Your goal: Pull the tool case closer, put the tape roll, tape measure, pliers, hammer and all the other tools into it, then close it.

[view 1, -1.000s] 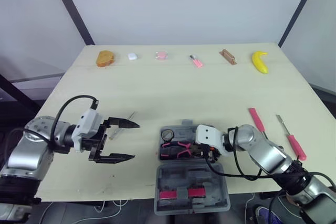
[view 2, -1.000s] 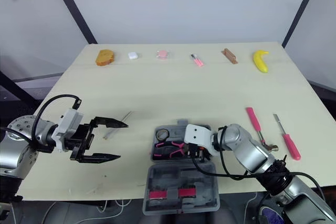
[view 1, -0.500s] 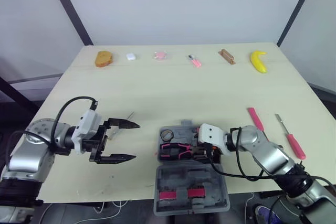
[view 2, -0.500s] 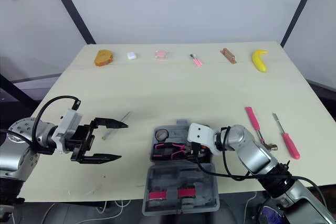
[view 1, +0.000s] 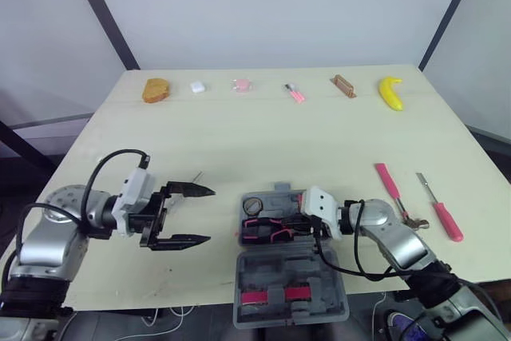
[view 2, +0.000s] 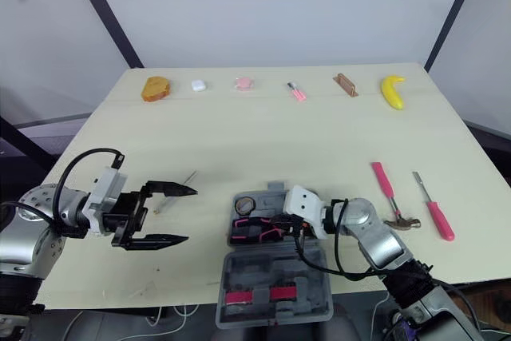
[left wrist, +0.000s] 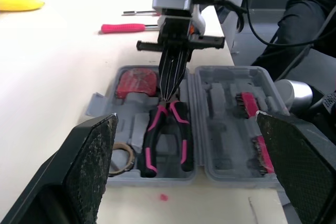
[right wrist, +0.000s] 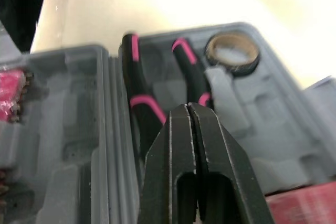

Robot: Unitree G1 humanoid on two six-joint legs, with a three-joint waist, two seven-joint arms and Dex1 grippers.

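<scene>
The grey tool case [view 1: 291, 289] lies open at the table's near edge, its tray half [left wrist: 102, 100] farther from me than its lid half. The black-and-pink pliers [view 1: 267, 230] lie in the tray beside the tape roll [view 1: 254, 204] and the red tape measure [left wrist: 137, 82]. My right gripper [view 1: 300, 226] is shut with nothing in it, its tip just over the pliers' joint [right wrist: 149, 109]. Left of the case, my left gripper [view 1: 207, 215] hovers open above the table. The pink-handled hammer [view 1: 387, 182] and the pink screwdriver [view 1: 445, 220] lie on the table to the right.
A thin metal piece [view 1: 196, 176] lies just beyond the left gripper. Along the far edge sit a piece of bread [view 1: 153, 90], a white item [view 1: 197, 86], a pink item [view 1: 240, 84], a pink marker [view 1: 293, 93], a brown block [view 1: 344, 85] and a banana [view 1: 391, 92].
The pliers' handles, splayed a second ago, now lie closer together and flatter in the tray. My right wrist has turned a little beside the case. The left gripper has stayed put.
</scene>
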